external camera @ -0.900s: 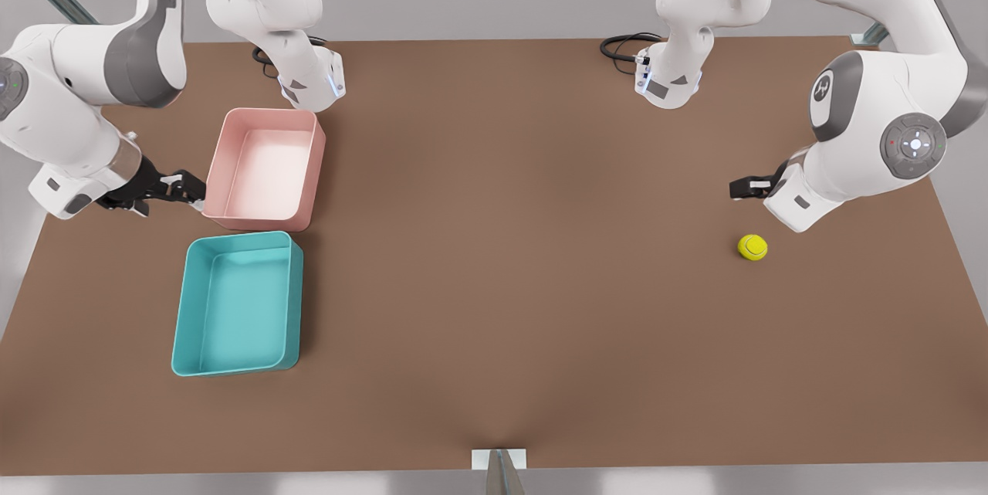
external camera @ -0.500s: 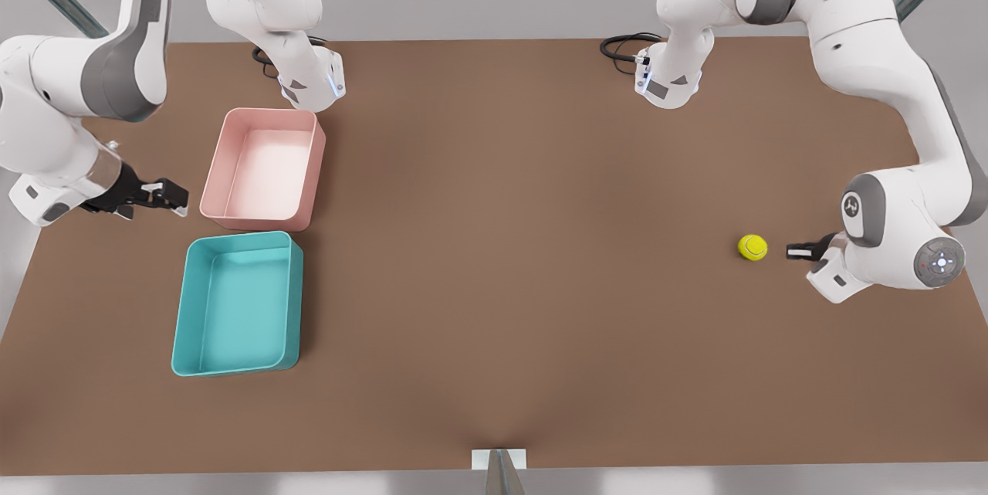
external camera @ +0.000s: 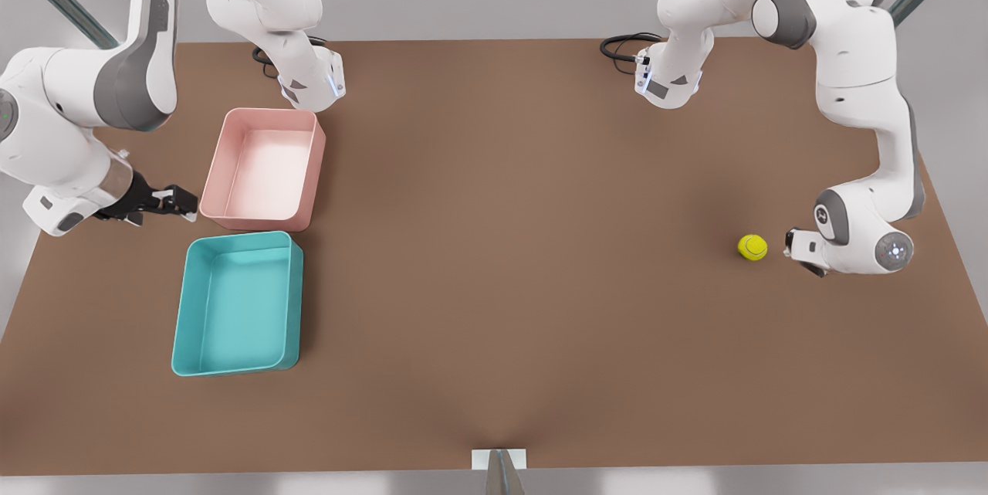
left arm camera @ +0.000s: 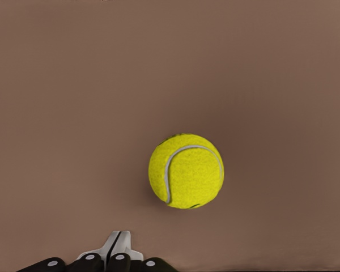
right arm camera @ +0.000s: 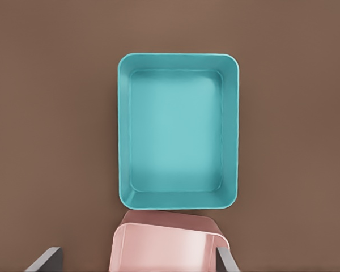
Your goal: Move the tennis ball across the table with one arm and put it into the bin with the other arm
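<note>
Front view first: the tennis ball [external camera: 752,247] lies on the table [external camera: 509,248] toward the front view's right, well in from the right edge and with a wide stretch of bare brown top between it and the two bins. Just beside it, on the side nearer that right edge, sits the left gripper [external camera: 791,242], low over the table and not touching the ball. In the left wrist view the ball [left arm camera: 186,171] rests alone on the tabletop with its pale seam curving across it, and the left gripper [left arm camera: 118,245] has its fingers pressed together, a thin line between them, nothing held.

Across the table, the pink bin [external camera: 264,168] stands near the far-left part, and the teal bin [external camera: 238,303] stands just in front of it, their near walls almost meeting. The right gripper [external camera: 184,201] hangs beside the pink bin's outer wall, close to the table's left edge. In the right wrist view its fingers [right arm camera: 45,262] stand wide apart, either side of the pink bin [right arm camera: 167,249], with the teal bin [right arm camera: 178,131] beyond.

Against half a second ago, the ball has not moved. The left gripper has drawn closer to it and the wrist has folded lower. The right gripper has shifted slightly toward the pink bin.
</note>
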